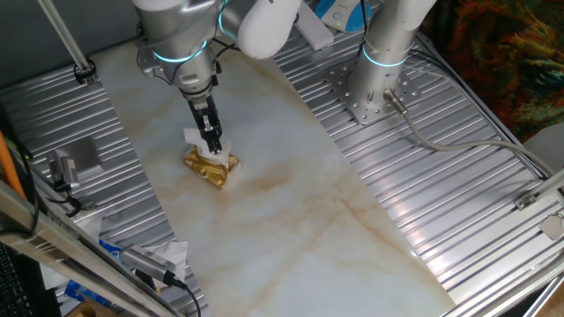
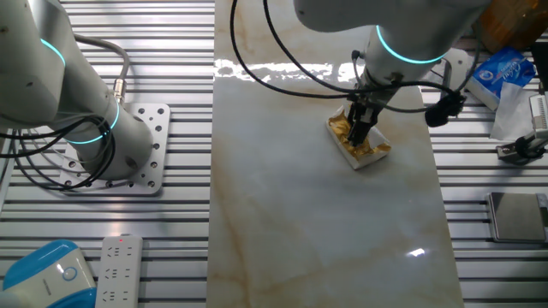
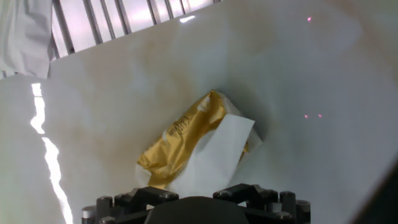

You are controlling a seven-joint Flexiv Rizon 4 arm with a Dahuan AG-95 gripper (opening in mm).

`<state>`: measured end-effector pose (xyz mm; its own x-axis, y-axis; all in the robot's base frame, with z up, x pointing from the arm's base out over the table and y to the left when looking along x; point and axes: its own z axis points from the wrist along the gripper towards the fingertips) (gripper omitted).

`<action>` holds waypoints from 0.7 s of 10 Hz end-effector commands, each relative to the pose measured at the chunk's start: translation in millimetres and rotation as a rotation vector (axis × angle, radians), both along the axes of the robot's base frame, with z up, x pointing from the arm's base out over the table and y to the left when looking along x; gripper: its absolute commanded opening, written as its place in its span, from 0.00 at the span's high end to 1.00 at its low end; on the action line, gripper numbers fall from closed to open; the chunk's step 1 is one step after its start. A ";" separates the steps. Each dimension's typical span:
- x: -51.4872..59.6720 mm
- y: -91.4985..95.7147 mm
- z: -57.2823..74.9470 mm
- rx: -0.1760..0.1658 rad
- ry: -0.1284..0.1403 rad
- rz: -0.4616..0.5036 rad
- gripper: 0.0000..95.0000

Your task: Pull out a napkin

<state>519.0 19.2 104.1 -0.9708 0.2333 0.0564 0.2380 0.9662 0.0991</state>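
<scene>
A shiny gold wrinkled packet (image 1: 211, 169) lies on the marble table (image 1: 291, 220), left of its middle. It also shows in the other fixed view (image 2: 366, 147) and in the hand view (image 3: 177, 140). A white napkin (image 3: 214, 155) sticks out of the packet and runs up under my hand. In one fixed view the napkin (image 1: 193, 136) shows beside my fingers. My gripper (image 1: 211, 146) points straight down over the packet's top, its fingers open above the napkin. The gripper (image 2: 360, 137) hides the packet's opening. The fingertips are hidden in the hand view.
A second arm's base (image 1: 379, 79) is bolted to the ribbed metal at the right. A metal block (image 1: 84, 154) and a white paper wad with blue items (image 1: 167, 257) lie at the left. A blue pack (image 2: 501, 68) and a power strip (image 2: 120, 269) sit on the ribbed sides.
</scene>
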 end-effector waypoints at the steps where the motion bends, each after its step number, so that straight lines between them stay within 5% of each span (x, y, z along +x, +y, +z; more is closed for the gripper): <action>1: 0.8 -1.1 -3.5 -0.002 0.002 -0.003 0.40; 2: 1.0 -1.2 -4.1 -0.012 -0.005 0.000 1.00; 7: 0.0 -0.6 -1.6 -0.006 -0.018 0.013 1.00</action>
<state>517.4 19.1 104.6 -0.9749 0.2193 0.0388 0.2221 0.9703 0.0964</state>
